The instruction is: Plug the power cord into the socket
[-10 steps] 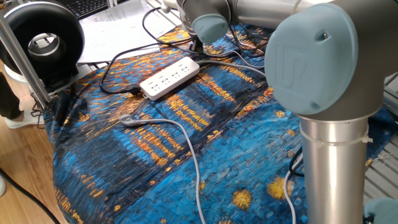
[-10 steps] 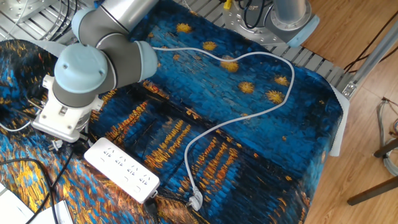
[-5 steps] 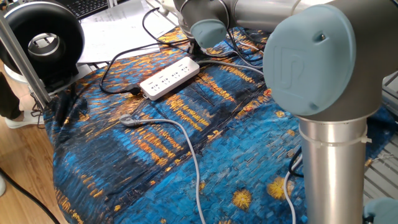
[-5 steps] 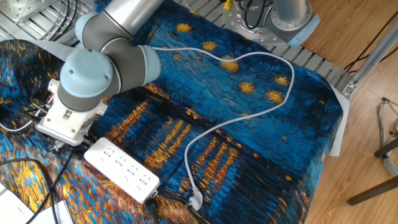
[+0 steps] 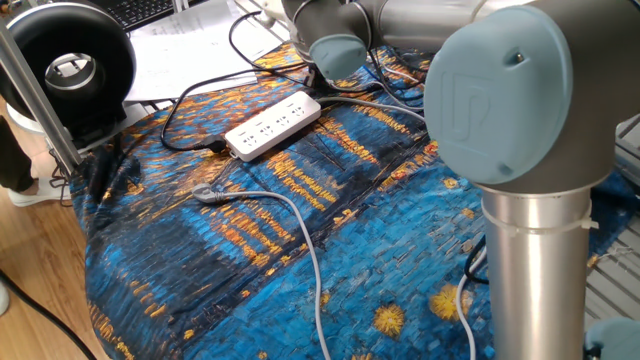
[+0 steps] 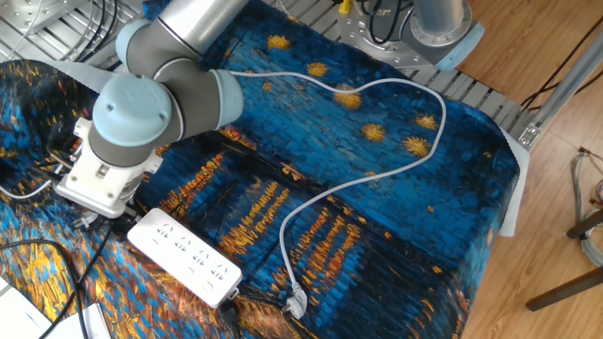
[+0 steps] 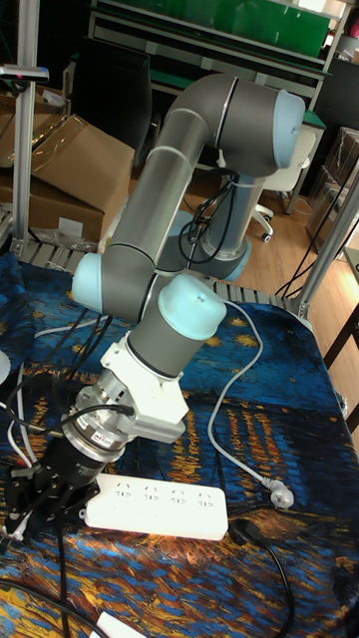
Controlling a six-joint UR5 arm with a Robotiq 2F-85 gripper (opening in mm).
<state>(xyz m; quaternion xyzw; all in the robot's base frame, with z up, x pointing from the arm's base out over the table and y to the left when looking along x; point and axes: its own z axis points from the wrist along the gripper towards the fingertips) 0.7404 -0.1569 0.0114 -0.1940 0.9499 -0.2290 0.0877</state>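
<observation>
The arm is folded way over – grey tubes and light-blue joint caps, reaching from its base down low to the desk (image 7: 299, 469). The wrist points steeply down with the white mounting block just above the black hand (image 7: 42, 498). The fingers look spread apart, tips close to the desk – can't tell if they're touching anything.
</observation>
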